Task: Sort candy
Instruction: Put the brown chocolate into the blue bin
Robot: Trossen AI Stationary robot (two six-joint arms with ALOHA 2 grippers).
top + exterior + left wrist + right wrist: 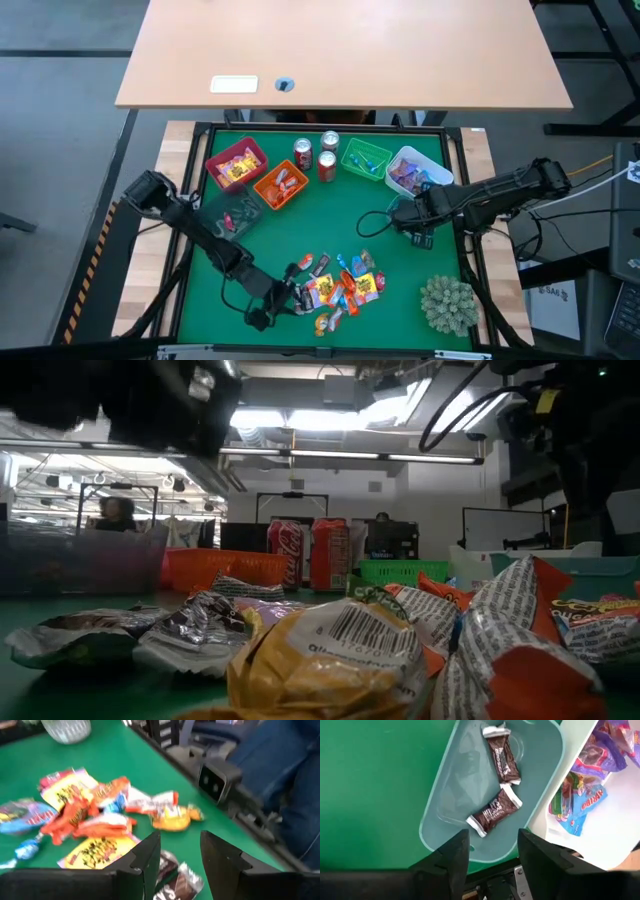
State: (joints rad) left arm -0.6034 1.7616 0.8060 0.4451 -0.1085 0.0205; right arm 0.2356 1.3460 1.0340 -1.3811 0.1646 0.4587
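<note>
Watching for trouble first: our left gripper (177, 857) hangs low over the near edge of the candy pile (340, 290), jaws apart w/ nothing between them, and two dark choc bars (175, 882) lie right under the fingertips. Wrappers overlap there, so we judge a close could pinch two pcs at once or just skid a slick foil wrapper aside. A sideways nudge could also shove sweets toward the mat's front edge.

Our right gripper (490, 850) sits over the teal tray (540, 795), fingers apart, empty. Two brown choc bars (495, 810) lie in that tray, touching end to end. The white bin (415, 172) of purple and mixed sweets stands just beside it, so a careless drop could land in the wrong container, we think.

Counts, from the high view:
- bins w/ candy: red (236, 163), orange (281, 186), green (364, 158), white, clear, so 5, plus the teal tray
- soda cans (318, 155): 3 show, red-sided, between orange and green bins
- spiky plant ball (447, 303): 1, near front right corner
- loose pile: approx a dozen pcs, too overlapped for an exact no.
- choc bars in tray: 2
</note>
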